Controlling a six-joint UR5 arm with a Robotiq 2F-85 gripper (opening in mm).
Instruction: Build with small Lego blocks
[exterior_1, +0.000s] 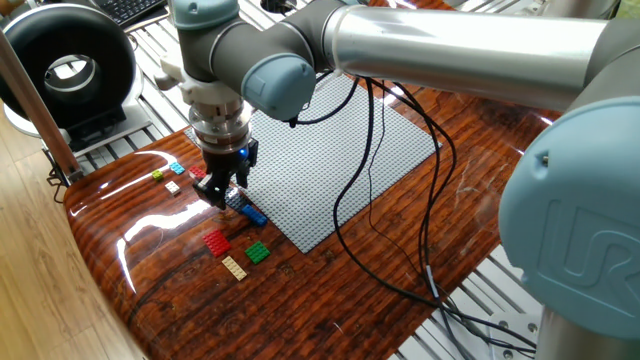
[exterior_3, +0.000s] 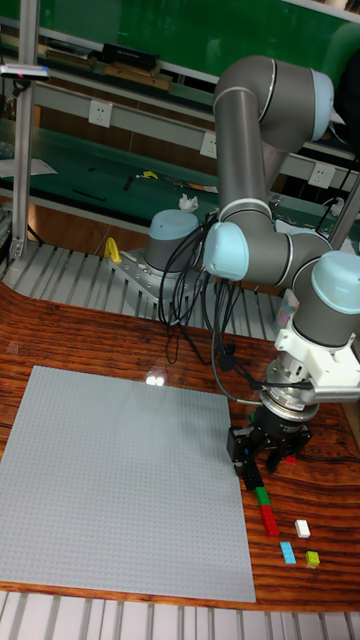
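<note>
My gripper (exterior_1: 224, 190) hangs low over the table's left part, just off the grey baseplate's (exterior_1: 330, 160) near-left edge. Its fingers stand apart, and I see nothing between them. Directly beneath lie dark blue and blue small Lego blocks (exterior_1: 246, 208). In front of them sit a red block (exterior_1: 216, 242), a green block (exterior_1: 258, 252) and a tan block (exterior_1: 235, 267). Light blue (exterior_1: 178, 168), yellow-green (exterior_1: 158, 175) and white (exterior_1: 173, 186) blocks lie to the left. In the tall fixed view the gripper (exterior_3: 267, 458) is right of the baseplate (exterior_3: 120, 480), above the green (exterior_3: 262, 494) and red (exterior_3: 270, 520) blocks.
A black ring-shaped device (exterior_1: 68, 68) stands at the back left, off the wooden top. Black cables (exterior_1: 370, 200) trail from the arm across the baseplate to the table's right edge. The rounded table edge (exterior_1: 110, 270) runs well away from the front blocks.
</note>
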